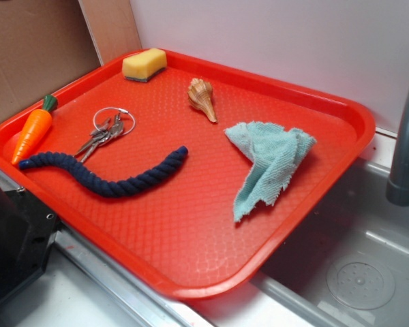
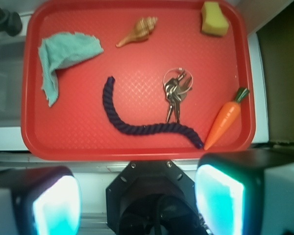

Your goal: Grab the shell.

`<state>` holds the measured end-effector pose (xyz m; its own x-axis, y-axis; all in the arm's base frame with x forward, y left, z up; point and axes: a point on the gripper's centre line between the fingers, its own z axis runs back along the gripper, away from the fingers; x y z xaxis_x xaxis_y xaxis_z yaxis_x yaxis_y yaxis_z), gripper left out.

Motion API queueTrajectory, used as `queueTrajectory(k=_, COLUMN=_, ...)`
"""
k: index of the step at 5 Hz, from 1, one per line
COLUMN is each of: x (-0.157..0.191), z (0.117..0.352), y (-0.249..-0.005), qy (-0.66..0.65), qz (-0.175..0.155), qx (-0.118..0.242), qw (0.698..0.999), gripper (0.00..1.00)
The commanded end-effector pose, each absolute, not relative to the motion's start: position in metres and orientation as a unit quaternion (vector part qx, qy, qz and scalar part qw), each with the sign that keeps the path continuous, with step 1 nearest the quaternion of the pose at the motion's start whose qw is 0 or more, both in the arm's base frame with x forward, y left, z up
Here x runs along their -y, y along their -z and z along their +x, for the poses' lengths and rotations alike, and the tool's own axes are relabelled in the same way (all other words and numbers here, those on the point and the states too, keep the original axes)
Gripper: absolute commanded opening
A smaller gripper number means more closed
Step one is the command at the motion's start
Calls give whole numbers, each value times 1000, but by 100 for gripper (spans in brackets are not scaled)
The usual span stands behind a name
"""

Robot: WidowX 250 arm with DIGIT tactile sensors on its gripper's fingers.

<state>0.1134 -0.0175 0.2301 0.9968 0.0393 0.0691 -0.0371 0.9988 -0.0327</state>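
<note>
Shell (image 2: pixel 138 30) lies alone near the tray (image 2: pixel 137 142) far rim, unobstructed for grasping; tool (image 2: pixel 137 198) hovers open, well apart.

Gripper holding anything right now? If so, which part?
Nothing. The gripper is open with an empty gap, above the tray's near edge; the shell lies untouched on the tray.

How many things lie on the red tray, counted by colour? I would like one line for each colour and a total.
Yellow: 1, sponge
Tan: 1, shell
Orange: 1, toy carrot
Silver: 1, bunch of keys
Dark blue: 1, rope
Light teal: 1, cloth
Total: 6
</note>
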Motion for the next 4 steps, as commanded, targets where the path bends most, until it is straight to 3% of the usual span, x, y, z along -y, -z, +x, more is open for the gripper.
queueTrajectory(k=1, x=12, z=139, y=-226, qy=-134, qz=-12, qx=41, qw=990, gripper=100)
queueTrajectory(k=3, x=4, z=180, y=-197, qy=-319, qz=-9, qx=58, qw=946, gripper=100)
queueTrajectory(k=4, x=3, z=213, y=-175, qy=-390, qz=-14, qx=85, qw=917, gripper=100)
